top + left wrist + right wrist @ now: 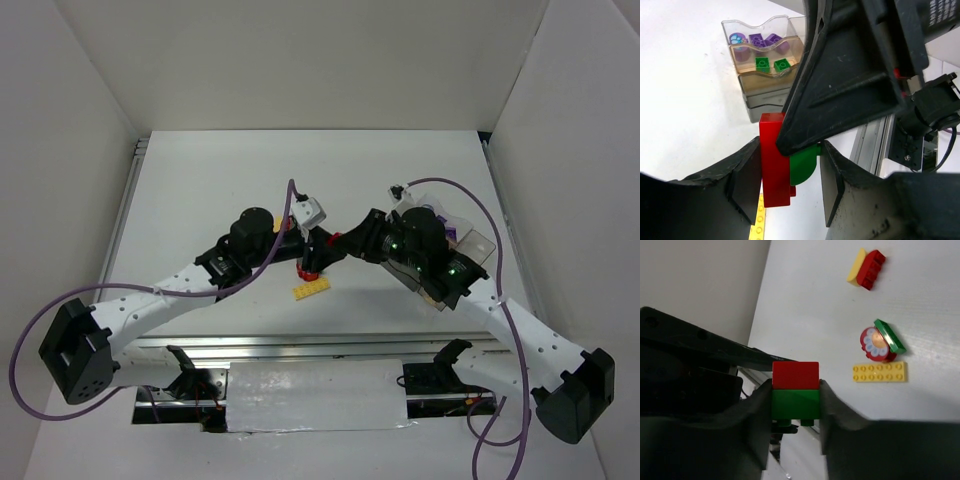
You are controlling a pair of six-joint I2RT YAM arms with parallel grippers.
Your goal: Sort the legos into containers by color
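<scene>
Two bricks pressed into one stack: red plastic brick [795, 375] on green plastic brick [795, 401], at the centre of the top view where both arms meet over the white tabletop [840, 315].

- Grip, right: right end effector [795, 407] clamped on the green brick's two sides.
- Grip, left: left end effector [790, 185] narrowed round the stack. One pad lies against the red face, the other against the green. Whether the grip is firm cannot be told.
- Stack axis, left wrist view: horizontal, red at left, green at right. Separation would likely run along it.
- Destination: clear smoky plastic organizer box [765, 92], upper left beyond the stack, holding purple pieces [757, 40] and green pieces [771, 63].
</scene>
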